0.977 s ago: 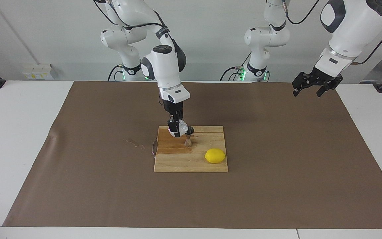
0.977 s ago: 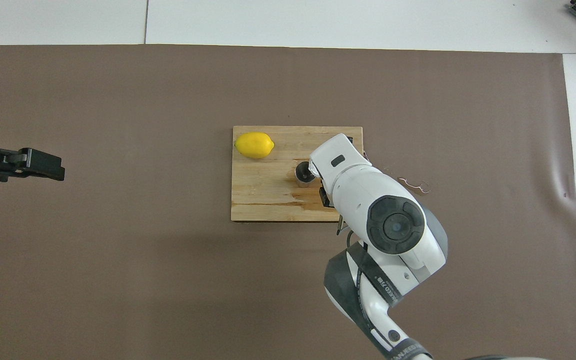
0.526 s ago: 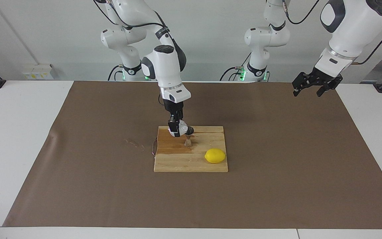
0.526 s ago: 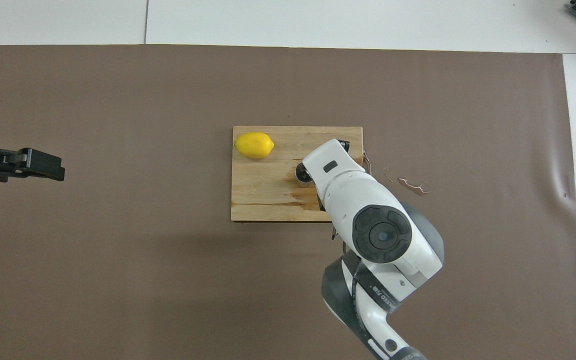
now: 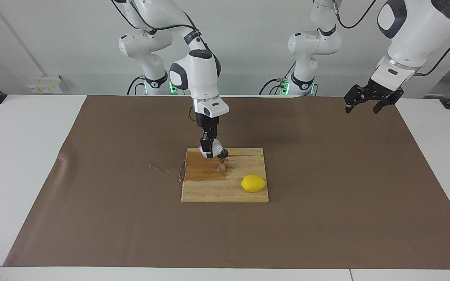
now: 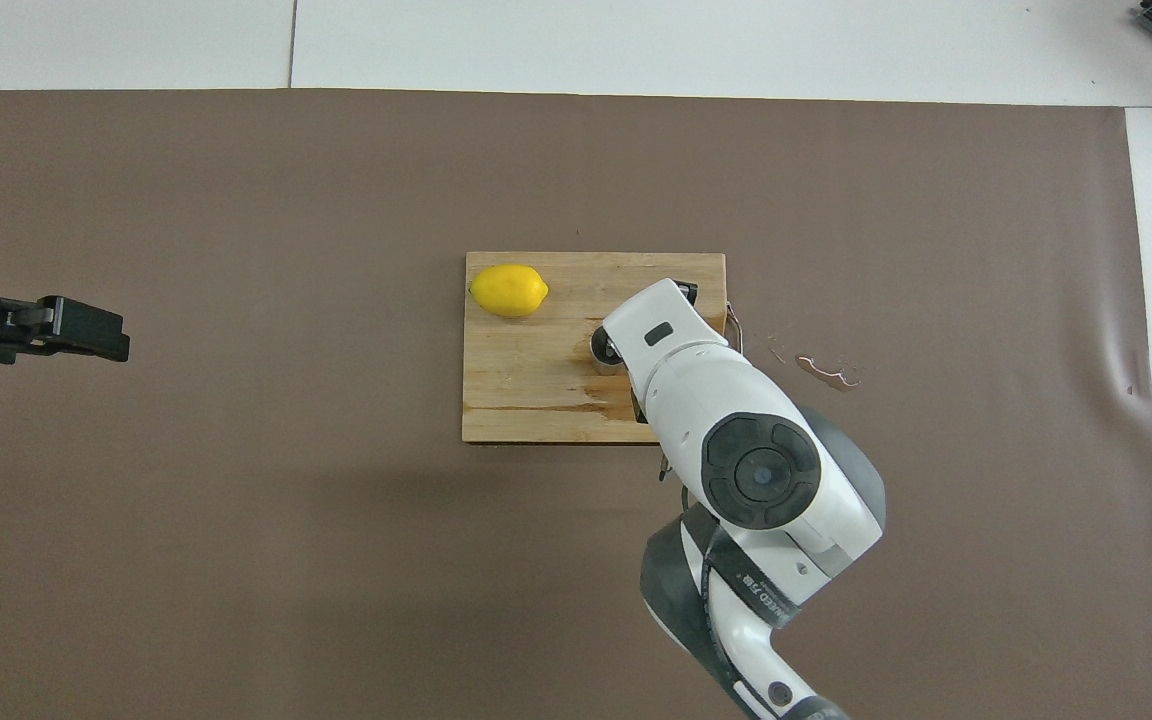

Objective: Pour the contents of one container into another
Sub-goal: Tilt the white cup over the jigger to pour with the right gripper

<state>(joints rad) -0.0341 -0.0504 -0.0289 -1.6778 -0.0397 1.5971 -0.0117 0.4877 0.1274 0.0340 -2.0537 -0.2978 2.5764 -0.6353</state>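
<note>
My right gripper (image 5: 209, 150) is shut on the translucent plastic cup (image 5: 216, 148) and holds it tilted over the steel jigger (image 5: 221, 162). The jigger stands upright on the wooden cutting board (image 5: 209, 191), at the side of the board nearer the robots. In the overhead view only the jigger's rim (image 6: 603, 350) shows beside my right wrist; the cup and the right gripper's fingers are hidden under the wrist. My left gripper (image 5: 361, 110) is open and empty, waiting in the air over the mat at the left arm's end of the table; it also shows in the overhead view (image 6: 86, 330).
A yellow lemon (image 5: 253, 183) lies on the board's corner farther from the robots, also in the overhead view (image 6: 508, 290). A wet stain darkens the board (image 6: 526, 390) near the jigger. Spilled drops (image 6: 826, 368) lie on the brown mat beside the board.
My right wrist has lifted and turned a little while the cup stays tilted over the jigger. The left arm has not moved.
</note>
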